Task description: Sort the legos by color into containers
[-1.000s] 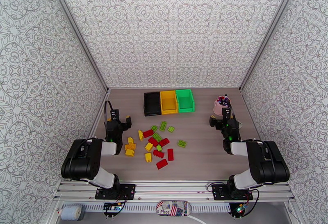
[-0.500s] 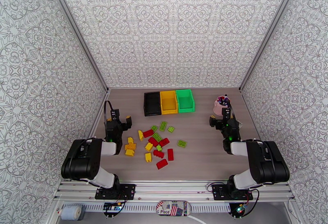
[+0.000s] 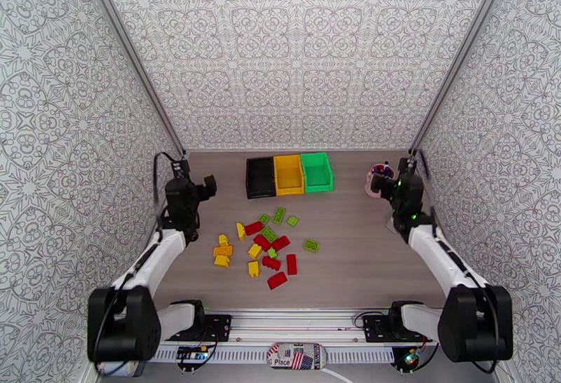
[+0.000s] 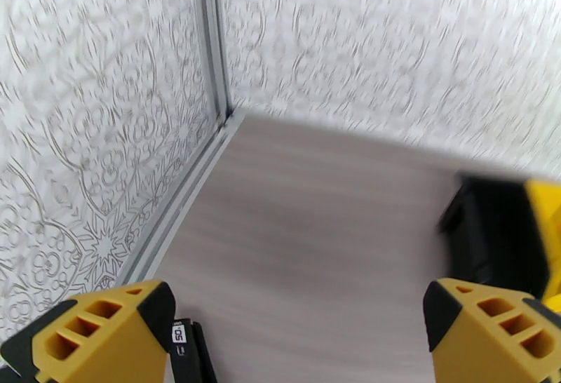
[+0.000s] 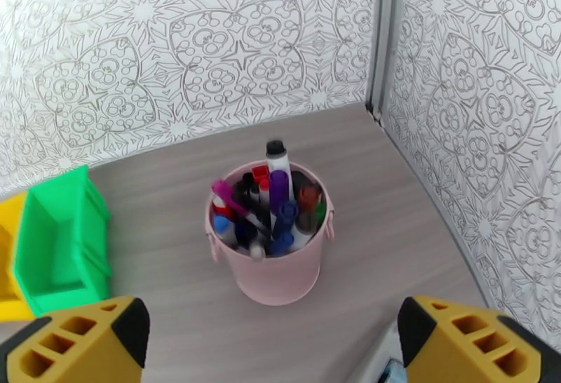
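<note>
Red, yellow and light-green studded plastic legos [image 3: 266, 247] scattered low and centre in the overhead frame on the grey wood-grain table [image 3: 350, 237], long axes at mixed angles, none binned yet. Up and left of the heap, left gripper [image 3: 196, 179]: jaws spread wide, empty, nearest the yellow bricks at the heap's left edge, so likely the better arm for a first pick. Well off at right, right gripper [image 3: 396, 175], likewise agape and empty, just beside a pink metal cup of pens [image 5: 270, 251]. Beyond the heap, upper centre, three open rectangular plastic containers in a touching row: black bin [image 3: 261, 177], yellow bin [image 3: 288, 174], green bin [image 3: 316, 171]. Open path from heap to bins.
</note>
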Tool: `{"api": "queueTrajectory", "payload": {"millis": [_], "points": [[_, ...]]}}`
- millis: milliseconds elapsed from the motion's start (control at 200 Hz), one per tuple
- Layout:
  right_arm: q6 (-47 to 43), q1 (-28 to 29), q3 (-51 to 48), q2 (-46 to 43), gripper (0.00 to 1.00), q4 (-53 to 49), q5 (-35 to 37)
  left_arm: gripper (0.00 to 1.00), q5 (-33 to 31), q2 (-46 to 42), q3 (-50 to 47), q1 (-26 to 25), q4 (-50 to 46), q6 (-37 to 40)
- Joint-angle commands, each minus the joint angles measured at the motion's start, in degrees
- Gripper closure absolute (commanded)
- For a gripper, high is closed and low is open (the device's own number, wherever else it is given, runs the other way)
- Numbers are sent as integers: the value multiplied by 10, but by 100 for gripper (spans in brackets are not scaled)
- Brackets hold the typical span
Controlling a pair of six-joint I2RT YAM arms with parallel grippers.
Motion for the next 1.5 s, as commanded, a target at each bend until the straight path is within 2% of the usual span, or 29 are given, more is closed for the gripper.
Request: {"api": "queueTrajectory", "payload": {"millis": [0, 115, 205, 255, 330, 440, 550, 690, 745, 805, 850, 940, 990, 1095, 1236, 1381, 1496], "points": [[76, -4, 60, 12, 1, -319, -88, 1, 45, -30, 53, 6, -242, -117], [140, -4, 61, -30, 1, -386, -191, 1, 166, -38, 73, 22, -302, -174], [188, -4, 42, -85, 1, -405, -217, 1, 234, -34, 79, 21, -342, -232], [212, -4, 35, -110, 1, -425, -208, 1, 286, -28, 74, 17, -343, -265], [237, -4, 26, -140, 1, -450, -185, 1, 286, -22, 84, 1, -384, -325], [278, -6, 12, -196, 1, -486, -145, 1, 305, -34, 102, -18, -432, -350], [296, -8, -3, -225, 1, -491, -189, 1, 309, -101, 94, -32, -414, -340], [281, -8, -1, -213, 1, -490, -255, 1, 330, -175, 62, -9, -376, -379], [276, -8, 0, -215, 1, -485, -275, 1, 355, -174, 57, 17, -384, -398], [278, -8, 1, -218, 1, -478, -286, 1, 429, -154, 45, 40, -356, -406], [275, -7, 7, -207, 5, -486, -292, 1, 465, -132, 44, 43, -343, -405], [284, 4, 6, -179, 14, -493, -299, 1, 450, -119, 48, 22, -349, -402], [299, 20, -1, -171, 16, -484, -298, 1, 438, -122, 40, 9, -341, -415], [348, 81, -18, -149, 21, -434, -290, 1, 471, -94, 24, -15, -319, -439], [398, 193, -14, -76, 29, -399, -248, 1, 397, -87, 27, -112, -352, -419], [457, 303, 18, 20, 27, -379, -204, 1, 344, -78, 20, -195, -361, -409], [478, 365, 58, 97, 23, -380, -173, 1, 352, -57, 17, -212, -368, -392]]}}
